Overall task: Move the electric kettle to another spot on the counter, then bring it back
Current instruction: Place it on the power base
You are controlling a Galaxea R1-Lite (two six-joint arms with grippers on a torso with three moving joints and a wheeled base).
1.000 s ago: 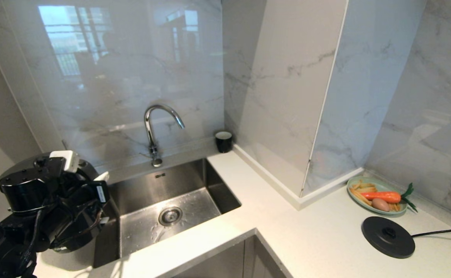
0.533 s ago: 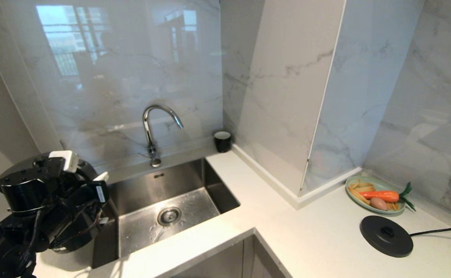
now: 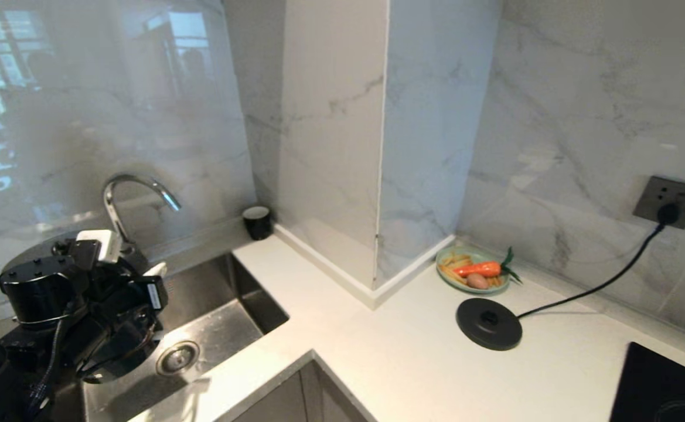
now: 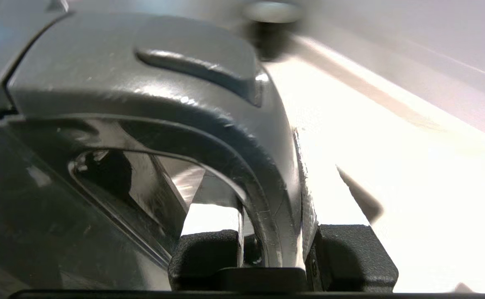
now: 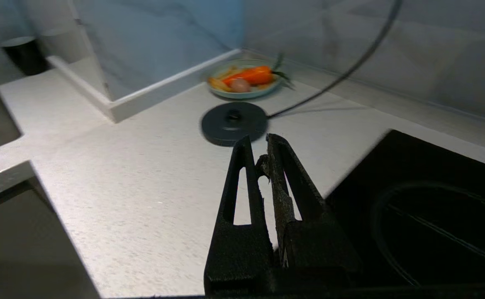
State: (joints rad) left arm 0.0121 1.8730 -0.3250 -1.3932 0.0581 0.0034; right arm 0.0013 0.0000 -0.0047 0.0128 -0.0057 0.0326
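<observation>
The left end effector (image 4: 281,253) is clamped on the loop handle of the electric kettle (image 4: 101,137), its two white-tipped fingers (image 4: 352,255) pressed to either side of the handle with only the handle between them. In the head view the kettle (image 3: 93,328) hangs at the lower left, carried in the air above the steel sink (image 3: 219,328), clear of the white counter (image 3: 389,357). The round black base disc (image 3: 488,323) sits bare on the counter well to the right, its cord running up to a wall socket (image 3: 669,202), with a plate of vegetables (image 3: 474,269) just behind it. The right end effector (image 5: 259,160) hovers above the counter near the black hob (image 5: 433,216), its fingers pressed together and holding nothing.
</observation>
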